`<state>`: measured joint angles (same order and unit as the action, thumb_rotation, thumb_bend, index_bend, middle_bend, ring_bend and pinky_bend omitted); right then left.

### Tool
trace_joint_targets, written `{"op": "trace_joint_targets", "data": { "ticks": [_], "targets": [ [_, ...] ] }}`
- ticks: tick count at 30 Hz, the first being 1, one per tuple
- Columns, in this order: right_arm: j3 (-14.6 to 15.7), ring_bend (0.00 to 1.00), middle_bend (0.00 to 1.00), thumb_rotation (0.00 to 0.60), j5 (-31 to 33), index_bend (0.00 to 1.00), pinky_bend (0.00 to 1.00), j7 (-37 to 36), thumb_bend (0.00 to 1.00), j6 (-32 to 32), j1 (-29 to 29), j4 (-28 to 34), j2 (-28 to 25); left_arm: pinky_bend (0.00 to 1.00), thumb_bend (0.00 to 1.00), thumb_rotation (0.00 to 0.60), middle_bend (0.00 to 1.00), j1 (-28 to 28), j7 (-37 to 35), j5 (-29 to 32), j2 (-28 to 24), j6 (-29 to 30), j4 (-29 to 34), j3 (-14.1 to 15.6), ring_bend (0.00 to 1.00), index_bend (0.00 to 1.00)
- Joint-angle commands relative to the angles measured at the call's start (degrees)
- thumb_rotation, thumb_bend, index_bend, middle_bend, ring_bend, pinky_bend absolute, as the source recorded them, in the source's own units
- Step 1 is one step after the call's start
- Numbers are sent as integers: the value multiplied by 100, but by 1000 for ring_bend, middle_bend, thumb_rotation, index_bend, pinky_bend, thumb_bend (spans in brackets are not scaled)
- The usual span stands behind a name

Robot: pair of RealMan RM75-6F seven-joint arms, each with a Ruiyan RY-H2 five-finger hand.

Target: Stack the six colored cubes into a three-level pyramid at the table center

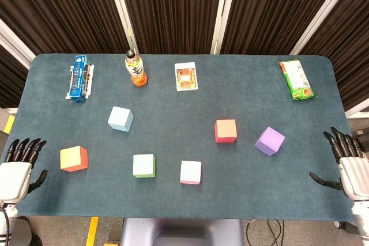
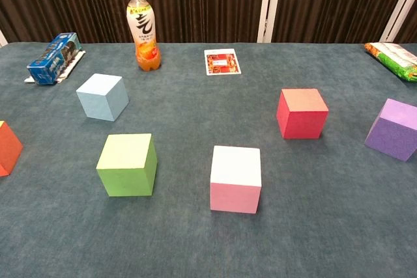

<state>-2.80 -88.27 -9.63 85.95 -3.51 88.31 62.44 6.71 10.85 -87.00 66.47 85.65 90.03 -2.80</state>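
Six cubes lie apart on the blue-grey table (image 1: 184, 102): light blue cube (image 1: 120, 118) (image 2: 102, 96), orange cube (image 1: 74, 158) (image 2: 8, 148) at the left, green cube (image 1: 144, 165) (image 2: 128, 164), pink cube (image 1: 191, 172) (image 2: 236, 178), red cube (image 1: 225, 131) (image 2: 301, 113) and purple cube (image 1: 270, 140) (image 2: 394, 129). None is stacked. My left hand (image 1: 17, 168) hovers above the table's near left corner, fingers spread, holding nothing. My right hand (image 1: 346, 162) hovers above the near right edge, also spread and empty. The chest view shows neither hand.
Along the far edge stand an orange drink bottle (image 1: 135, 68) (image 2: 143, 29), a blue box (image 1: 79, 77) (image 2: 53, 58), a small card (image 1: 186, 76) (image 2: 222, 62) and a green snack packet (image 1: 297, 79) (image 2: 393, 58). Dark curtains hang behind.
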Motion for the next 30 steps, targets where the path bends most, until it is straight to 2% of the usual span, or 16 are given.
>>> {"op": "trace_joint_targets", "data": {
  "ticks": [1,10,16,24,30],
  "targets": [
    [-1,0,7,600,-2,0,14,-4,199,11,4,-2,3,18,341,600,122,4,8,9,-3,-12,12,2,67,144],
    [10,0,7,600,-66,0,15,-169,199,120,50,-67,-29,20,340,600,122,47,26,-35,-31,-16,120,-13,67,143],
    [-22,0,7,600,-207,0,19,-251,199,179,-9,-42,-137,26,342,600,122,397,-341,-110,-142,-318,239,-199,67,150],
    [-76,0,7,600,-495,0,21,-252,199,210,-183,228,-402,55,341,600,133,1522,-1059,151,-229,-1668,167,-712,84,167],
    [-87,0,7,600,-515,0,21,-159,199,129,-265,377,-497,72,341,600,147,2491,-1080,477,160,-2840,-419,-981,101,169]
  ]
}}
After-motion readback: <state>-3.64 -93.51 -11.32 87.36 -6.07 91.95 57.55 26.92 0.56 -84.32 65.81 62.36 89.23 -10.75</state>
